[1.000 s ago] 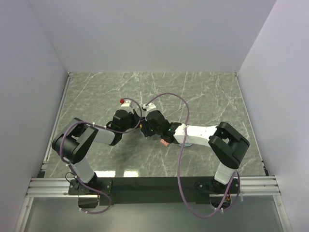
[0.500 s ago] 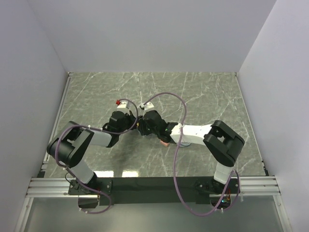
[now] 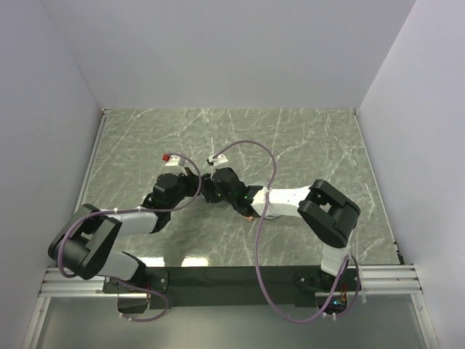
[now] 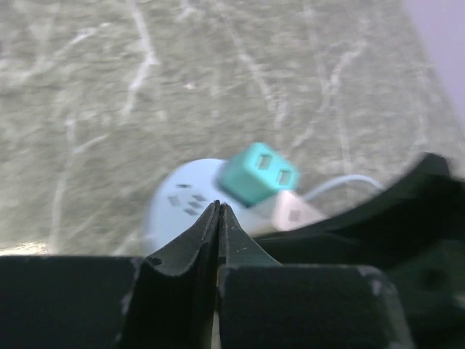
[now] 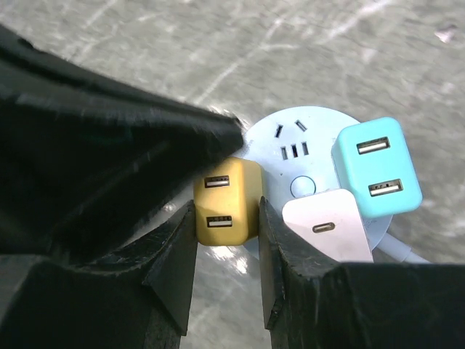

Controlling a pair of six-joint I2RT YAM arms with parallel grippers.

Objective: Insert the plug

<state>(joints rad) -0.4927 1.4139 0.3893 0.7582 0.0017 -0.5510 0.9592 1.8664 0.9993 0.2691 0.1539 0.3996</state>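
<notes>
**Desk:** Where is the plug in this shot?

**Operator:** The yellow plug (image 5: 226, 202) sits centre frame in my right wrist view, USB ports facing the lens. My right gripper (image 5: 227, 218) pinches it, one finger on each flank. It is at the left rim of the round hub (image 5: 305, 131). I can't tell whether its prongs are in yet.

**Desk:** Why hold it by the sides?

**Operator:** That keeps it square to the hub face, so I can press it straight down. It also keeps my fingers clear of the teal plug (image 5: 376, 167) at the right of the frame. The white plug (image 5: 327, 225) below that one is seated just beside mine, so room is tight.

**Desk:** And the other arm?

**Operator:** My left gripper (image 4: 219, 211) has its fingers pressed together on nothing. In its own view the tip lies over the hub's near rim. In the right wrist view it is the dark mass at upper left, meeting the plug's top corner. I read it as a brace, so the hub doesn't skate across the table (image 5: 218, 43) when I push.

**Desk:** What's the risk?

**Operator:** A tilted plug jamming, or the hub sliding away.
</notes>
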